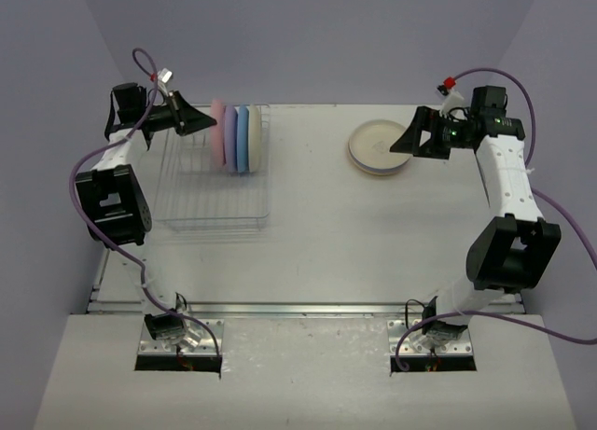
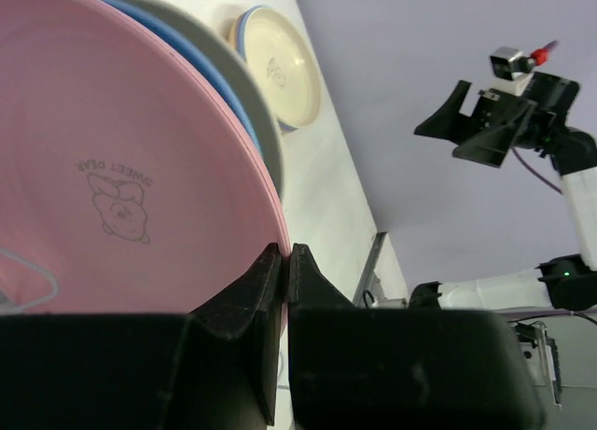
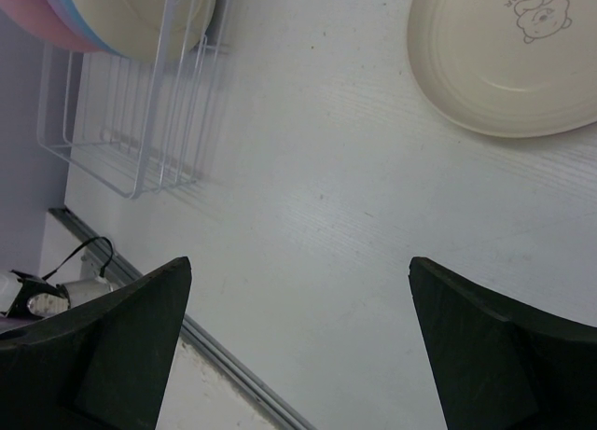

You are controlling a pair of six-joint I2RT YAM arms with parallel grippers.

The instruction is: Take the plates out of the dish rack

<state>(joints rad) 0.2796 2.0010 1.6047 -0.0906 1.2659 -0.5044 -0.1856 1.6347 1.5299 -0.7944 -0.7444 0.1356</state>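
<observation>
Pink plate [image 2: 131,141]: rim clamped in left gripper [image 2: 285,255], jaws nearly closed; other plates [image 1: 242,139] packed just behind it in dish rack [image 1: 210,204]. Right gripper [image 3: 298,262] wide apart, empty.

The round matte pink plate [image 2: 112,169] is cut off by the left and top edges of the left wrist view, its lower rim hidden behind the black left gripper [image 2: 284,255]. The round cream plate [image 3: 504,66] on the table is cropped by the right wrist view's edges.
</observation>
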